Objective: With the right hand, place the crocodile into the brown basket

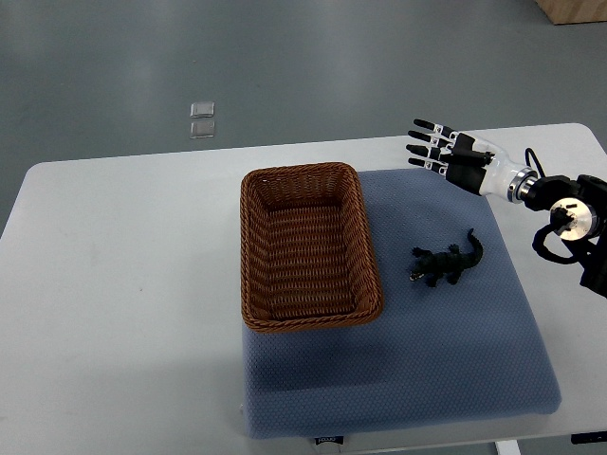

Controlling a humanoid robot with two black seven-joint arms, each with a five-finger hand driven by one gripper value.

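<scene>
From my station I count one brown basket (299, 171), and I take it as my reference. To the right of the basket there is one crocodile (449, 263). Under the basket lies one blue mat (427, 370), and under the mat one white table (123, 313). I count one robot hand, the right hand (453, 154), beyond the basket and to its right. On the floor beyond the basket, a little to its left, I count two small clear squares (202, 109), one just beyond the other. Far beyond the basket to the right shows one brown corner (574, 9) of something I cannot tell
</scene>
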